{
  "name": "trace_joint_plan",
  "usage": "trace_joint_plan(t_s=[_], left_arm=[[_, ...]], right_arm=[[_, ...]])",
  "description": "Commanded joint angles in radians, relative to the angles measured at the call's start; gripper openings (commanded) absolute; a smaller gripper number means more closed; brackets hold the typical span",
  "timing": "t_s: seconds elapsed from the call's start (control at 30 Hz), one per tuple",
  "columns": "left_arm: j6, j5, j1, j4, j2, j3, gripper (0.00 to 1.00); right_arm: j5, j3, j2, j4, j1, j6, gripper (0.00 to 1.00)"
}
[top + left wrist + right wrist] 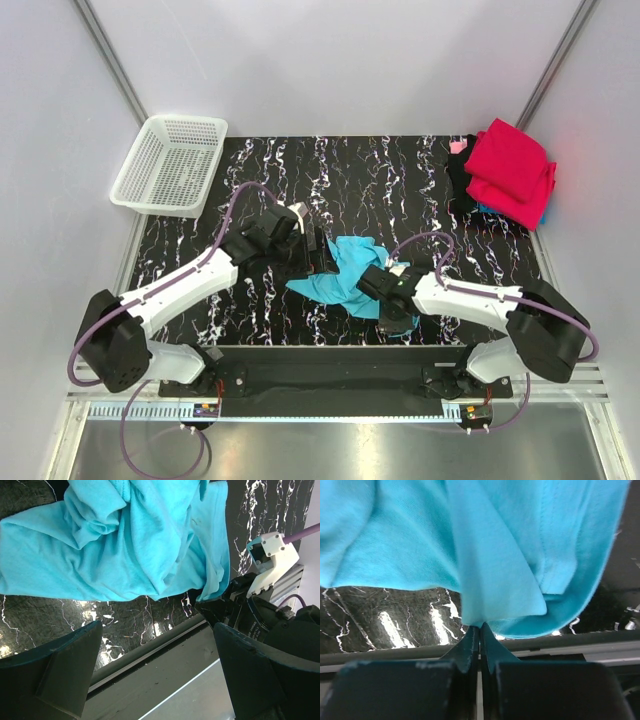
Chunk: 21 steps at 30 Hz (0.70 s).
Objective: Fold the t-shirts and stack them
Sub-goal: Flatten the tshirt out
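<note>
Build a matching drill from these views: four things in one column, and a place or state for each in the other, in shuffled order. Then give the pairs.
Column one
1. turquoise t-shirt
2. red t-shirt
3. white basket
4. left end effector

Column two
A. at the far left corner
B. wide open, holding nothing
C. at the far right
D. crumpled at the near middle, its edge pinched by the right end effector

Pairs: 1-D, 2-C, 3-A, 4-B
</note>
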Motion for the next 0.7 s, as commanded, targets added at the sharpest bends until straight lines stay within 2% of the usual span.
trace_joint_plan(t_s=[0.0, 0.2, 0.3, 0.4, 0.67], left_arm=[[0.002, -0.009, -0.005, 0.021, -0.035, -0.01, 0.99], [-0.001, 0.003, -0.005, 0.023, -0.007, 0.004, 0.99], [-0.007, 0.028, -0.005, 0.046, 0.022, 0.025, 0.99], [-0.014, 0.089, -0.008, 0.104, 0.056, 0.053, 0.99], [-0.052, 0.253, -0.011, 0.274, 0.246, 0.191, 0.99]], right_arm=[[0.091, 0.077, -0.039, -0.086, 0.011, 0.012, 0.0], [0.297, 0.35, -0.206, -0.388, 0.011, 0.026, 0.0], [0.381, 0.514, -0.261, -0.476, 0.011, 0.0, 0.0], [0.435, 0.666, -0.263, -0.525, 0.011, -0.04, 0.0], [0.498, 0.787, -0.306, -0.563, 0.013, -0.088, 0.0]])
